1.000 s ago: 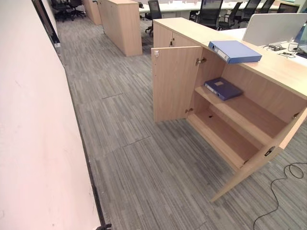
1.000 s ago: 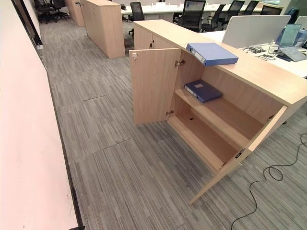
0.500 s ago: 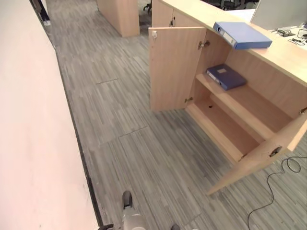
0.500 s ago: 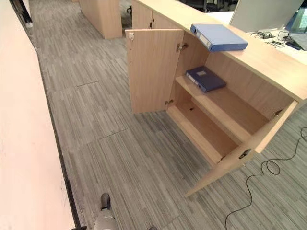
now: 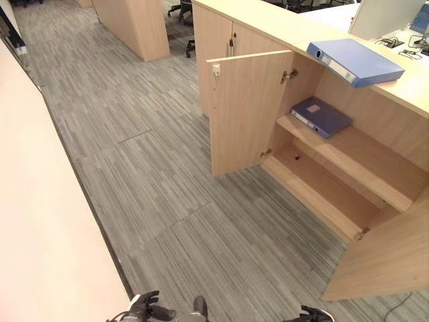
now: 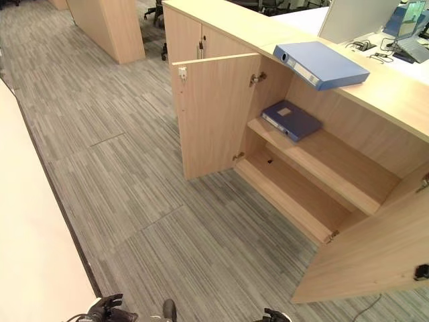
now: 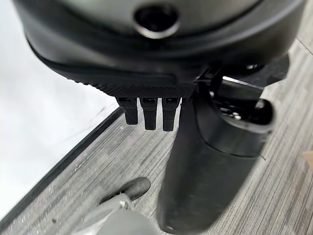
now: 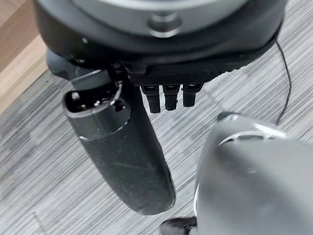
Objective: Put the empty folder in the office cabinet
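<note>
Currently, status: approach stage; both hands low at the near edge, well apart from the cabinet (image 5: 322, 174).
Left hand (image 7: 161, 73): fingers straight and relaxed, thumb extended, holding nothing.
Right hand (image 8: 161, 73): fingers straight and relaxed, thumb extended, holding nothing.
Folder (image 5: 355, 60): lies flat on the cabinet top, far right, one corner overhanging the front edge above the open compartment.
Second folder (image 5: 320, 117): lies flat on the upper shelf (image 5: 362, 161), toward its left end; which of the two is the empty one cannot be told.
Doors: left door (image 5: 242, 111) stands open at the left; right door (image 5: 392, 251) swings out toward the near right.
Risk 1: picking the wrong folder, because both are blue and alike.
Risk 2: an arm or the folder striking the right door, which stands in the approach path.
Risk 3: the top folder sliding off its overhanging corner if nudged before a firm hold.
Risk 4: the placed folder jamming against the second folder.
Writing: each folder carries a pale label; no text is legible. No brand can be read.
</note>
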You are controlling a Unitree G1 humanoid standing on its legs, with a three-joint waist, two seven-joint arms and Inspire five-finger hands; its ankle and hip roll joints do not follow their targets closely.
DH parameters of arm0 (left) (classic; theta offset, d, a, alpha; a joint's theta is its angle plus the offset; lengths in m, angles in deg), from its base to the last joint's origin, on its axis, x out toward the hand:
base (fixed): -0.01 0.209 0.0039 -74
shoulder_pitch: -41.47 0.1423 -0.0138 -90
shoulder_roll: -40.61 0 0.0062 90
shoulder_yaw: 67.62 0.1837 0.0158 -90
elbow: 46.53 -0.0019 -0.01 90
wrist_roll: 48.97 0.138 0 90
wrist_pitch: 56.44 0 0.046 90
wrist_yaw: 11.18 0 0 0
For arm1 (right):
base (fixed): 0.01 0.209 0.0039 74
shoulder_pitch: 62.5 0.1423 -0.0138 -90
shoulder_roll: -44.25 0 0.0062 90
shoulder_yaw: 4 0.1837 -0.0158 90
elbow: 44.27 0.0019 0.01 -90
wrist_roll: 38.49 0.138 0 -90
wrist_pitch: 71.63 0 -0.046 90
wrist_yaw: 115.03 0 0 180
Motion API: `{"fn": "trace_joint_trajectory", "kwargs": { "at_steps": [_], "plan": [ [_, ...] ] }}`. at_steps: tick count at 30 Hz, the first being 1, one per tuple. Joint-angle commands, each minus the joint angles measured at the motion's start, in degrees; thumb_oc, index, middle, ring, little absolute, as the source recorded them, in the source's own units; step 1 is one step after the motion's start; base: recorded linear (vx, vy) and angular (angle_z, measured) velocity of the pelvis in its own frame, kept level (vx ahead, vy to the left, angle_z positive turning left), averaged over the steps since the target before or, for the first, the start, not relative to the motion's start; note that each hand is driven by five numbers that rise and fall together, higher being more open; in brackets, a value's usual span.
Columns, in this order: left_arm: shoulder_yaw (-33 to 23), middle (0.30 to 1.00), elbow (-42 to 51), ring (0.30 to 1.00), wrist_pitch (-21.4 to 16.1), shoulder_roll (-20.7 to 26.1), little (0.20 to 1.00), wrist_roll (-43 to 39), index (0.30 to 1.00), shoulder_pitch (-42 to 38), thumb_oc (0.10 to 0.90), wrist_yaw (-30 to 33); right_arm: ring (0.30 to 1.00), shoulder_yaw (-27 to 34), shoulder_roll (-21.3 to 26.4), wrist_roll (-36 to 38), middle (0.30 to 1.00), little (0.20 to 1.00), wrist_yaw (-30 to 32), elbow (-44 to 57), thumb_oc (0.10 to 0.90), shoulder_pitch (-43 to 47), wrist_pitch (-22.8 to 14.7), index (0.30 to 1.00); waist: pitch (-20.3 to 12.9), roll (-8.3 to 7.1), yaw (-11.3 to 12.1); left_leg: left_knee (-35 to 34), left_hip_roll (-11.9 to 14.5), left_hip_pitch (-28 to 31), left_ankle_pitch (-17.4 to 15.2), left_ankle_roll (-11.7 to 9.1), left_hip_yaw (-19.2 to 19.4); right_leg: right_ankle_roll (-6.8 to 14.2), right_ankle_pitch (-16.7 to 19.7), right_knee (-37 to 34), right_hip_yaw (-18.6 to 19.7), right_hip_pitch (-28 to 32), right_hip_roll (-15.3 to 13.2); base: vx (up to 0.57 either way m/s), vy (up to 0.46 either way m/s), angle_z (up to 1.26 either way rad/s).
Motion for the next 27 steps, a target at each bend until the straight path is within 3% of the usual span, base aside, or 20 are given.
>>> {"fn": "trace_joint_trajectory", "kwargs": {
  "at_steps": [1,3,4,5,6,7,8,9,11,12,13,14,15,19,20,22,25,26,27],
  "plan": [
    [-0.68,0.900,1.60,0.900,-0.55,1.94,0.900,0.16,0.900,1.54,0.800,1.36,0.900,1.15,3.40,1.23,0.900,0.900,1.12,1.36,0.800,0.65,-1.78,0.900,2.17,2.14,-0.50,0.50,2.58,-2.68,1.03,-1.33,-0.88,-0.96,-5.44,5.52,-7.81,6.38,12.01,0.23,0.222,-0.08],
    [-0.86,0.900,1.92,0.900,-0.64,1.46,0.900,-0.27,0.900,1.06,0.800,1.54,0.900,1.34,3.34,1.46,0.900,0.900,1.34,1.28,0.800,0.82,-1.85,0.900,3.83,3.74,-2.09,-1.47,1.53,1.20,0.59,-1.58,-1.44,-1.29,-10.39,4.55,-8.85,1.77,14.77,0.30,0.178,0.15],
    [-0.54,0.900,1.88,0.900,-0.79,1.30,0.900,0.22,0.900,0.59,0.800,1.54,0.900,1.33,3.35,1.06,0.900,0.900,1.50,1.12,0.800,0.36,-1.89,0.900,4.49,4.38,-2.90,-2.44,1.41,3.39,0.17,-2.47,-1.79,-2.81,-15.29,-1.45,-13.75,0.98,13.48,0.36,0.100,0.03],
    [-0.18,0.900,1.74,0.900,-0.79,1.28,0.900,0.41,0.900,0.26,0.800,1.53,0.900,1.29,3.36,0.80,0.900,0.900,1.70,1.09,0.800,0.09,-1.90,0.900,4.73,4.73,-3.21,-2.93,1.53,4.45,-0.08,-3.10,-1.87,-4.76,-17.37,-4.42,-16.17,-0.12,12.84,0.35,0.052,-0.05],
    [-0.17,0.900,1.70,0.900,-0.78,1.26,0.900,0.41,0.900,0.30,0.800,1.53,0.900,1.26,3.37,0.80,0.900,0.900,1.69,1.06,0.800,0.05,-1.89,0.900,4.59,4.57,-3.31,-3.32,1.12,5.23,-1.17,-3.41,-2.72,-3.74,-18.51,-3.78,-15.17,0.09,12.67,0.20,0.026,0.12],
    [0.10,0.900,1.55,0.900,-0.77,1.03,0.900,0.69,0.900,-0.02,0.800,1.43,0.900,1.51,3.45,0.63,0.900,0.900,1.83,1.09,0.800,-0.23,-1.88,0.900,4.68,5.09,-3.86,-3.57,1.41,5.49,-0.42,-3.64,-2.29,-6.02,-17.89,-7.05,-17.40,-1.83,12.62,0.26,-0.002,0.24],
    [0.49,0.900,2.05,0.900,-1.81,0.79,0.900,1.24,0.900,1.94,0.800,1.26,0.900,2.39,3.66,1.31,0.900,0.900,2.09,0.96,0.800,-0.51,-1.99,0.900,5.21,5.01,-3.91,-3.84,0.65,6.91,-2.06,-4.16,-3.83,-5.54,-18.62,-9.94,-16.64,-3.01,12.47,0.32,-0.099,0.35],
    [1.16,0.900,2.37,0.900,-2.16,0.30,0.900,2.73,0.900,3.14,0.800,0.89,0.900,3.55,3.89,2.40,0.900,0.900,2.22,1.09,0.800,-1.25,-2.35,0.900,6.40,4.65,-5.15,-2.94,0.13,7.71,-2.76,-4.96,-4.57,-5.94,-14.64,-20.35,-16.79,-4.64,12.11,0.42,-0.168,0.49],
    [1.52,0.900,2.72,0.900,-2.58,0.18,0.900,3.93,0.900,3.47,0.800,0.62,0.900,4.68,4.00,2.98,0.900,0.900,2.08,0.75,0.800,-1.36,-2.30,0.900,7.07,4.85,-6.07,-2.53,0.64,8.92,-4.08,-5.97,-5.30,-4.67,-11.64,-26.91,-16.77,-6.10,10.18,0.28,-0.144,0.74],
    [1.52,0.900,2.73,0.900,-2.58,0.17,0.900,3.93,0.900,3.47,0.800,0.62,0.900,4.68,4.02,2.98,0.900,0.900,2.07,0.75,0.800,-1.36,-2.30,0.900,7.15,4.92,-6.12,-2.49,0.72,9.00,-4.12,-6.00,-5.36,-4.68,-11.53,-27.16,-16.88,-5.86,10.29,0.32,-0.144,0.88],
    [1.10,0.900,2.80,0.900,-3.13,0.44,0.900,4.51,0.900,4.36,0.800,0.18,0.900,5.72,4.09,3.13,0.900,0.900,1.90,0.46,0.800,-1.52,-2.14,0.900,7.38,4.98,-5.82,-2.22,1.38,10.42,-5.57,-7.11,-4.83,-3.17,-9.84,-30.34,-19.29,-6.91,7.70,0.26,-0.105,0.90],
    [1.14,0.900,2.86,0.900,-3.19,0.48,0.900,4.58,0.900,4.51,0.800,0.12,0.900,5.77,4.10,3.10,0.900,0.900,1.86,0.43,0.800,-1.62,-2.14,0.900,7.44,5.28,-5.83,-2.03,1.71,10.69,-6.02,-7.22,-5.01,-2.98,-9.72,-30.89,-19.50,-6.24,8.13,0.44,-0.177,0.59],
    [0.81,0.900,2.78,0.900,-3.16,0.84,0.900,5.01,0.900,5.16,0.800,-0.27,0.900,6.57,4.37,3.20,0.900,0.900,1.88,0.36,0.800,-2.04,-2.09,0.900,7.46,5.21,-5.78,-1.61,1.61,11.63,-6.60,-7.60,-4.34,-3.02,-8.57,-31.19,-22.33,-6.46,5.90,0.35,-0.115,0.42],
    [1.25,0.900,2.03,0.900,-3.38,1.01,0.900,6.85,0.900,6.27,0.800,-0.87,0.900,7.14,4.74,3.89,0.900,0.900,1.42,0.71,0.800,-3.55,-2.27,0.900,6.64,3.99,-5.13,0.50,-0.21,14.81,-10.72,-8.14,-3.62,-2.36,-5.48,-30.89,-30.16,-2.23,2.45,0.34,-0.113,0.10],
    [1.28,0.900,1.95,0.900,-3.45,0.99,0.900,6.96,0.900,6.41,0.800,-0.87,0.900,7.10,4.75,3.90,0.900,0.900,1.39,0.70,0.800,-3.74,-2.31,0.900,6.60,4.24,-5.38,0.70,-0.02,15.01,-11.15,-8.13,-4.01,-1.93,-5.35,-31.22,-30.43,-1.62,2.67,0.43,-0.153,0.15],
    [1.78,0.900,1.94,0.900,-4.04,1.01,0.900,7.25,0.900,7.68,0.800,-1.64,0.900,7.83,5.52,4.86,0.900,0.900,1.13,1.15,0.800,-3.81,-2.88,0.900,6.21,4.76,-6.95,4.18,1.54,16.45,-12.68,-10.02,-4.01,-2.39,-5.21,-30.18,-28.14,-1.70,3.08,0.54,-0.231,0.20],
    [2.83,0.900,3.12,0.900,-4.84,1.65,0.900,7.32,0.900,8.98,0.800,-2.34,0.900,7.09,6.09,6.67,0.900,0.900,0.53,2.77,0.800,-3.19,-4.06,0.900,6.56,5.34,-7.47,12.70,5.27,14.61,-8.29,-14.08,-4.56,-4.26,-6.46,-30.15,-25.11,-1.16,6.62,0.32,-0.243,0.24],
    [2.82,0.900,3.16,0.900,-4.83,1.65,0.900,7.32,0.900,9.02,0.800,-2.35,0.900,7.07,6.10,6.70,0.900,0.900,0.52,2.78,0.800,-3.21,-4.07,0.900,6.52,5.43,-7.48,13.05,5.52,14.40,-8.38,-14.27,-4.60,-4.42,-6.53,-30.27,-25.18,-1.14,6.86,0.14,-0.228,-0.29],
    [3.31,0.900,3.82,0.900,-5.12,1.70,0.900,7.59,0.900,9.39,0.800,-2.51,0.900,6.28,6.40,6.59,0.900,0.900,0.49,3.78,0.800,-2.85,-4.51,0.900,6.91,5.47,-7.32,17.01,6.61,12.79,-6.02,-15.31,-5.54,-5.56,-7.51,-31.17,-24.40,-0.45,8.73,0.11,-0.222,-0.43]
  ]
}}
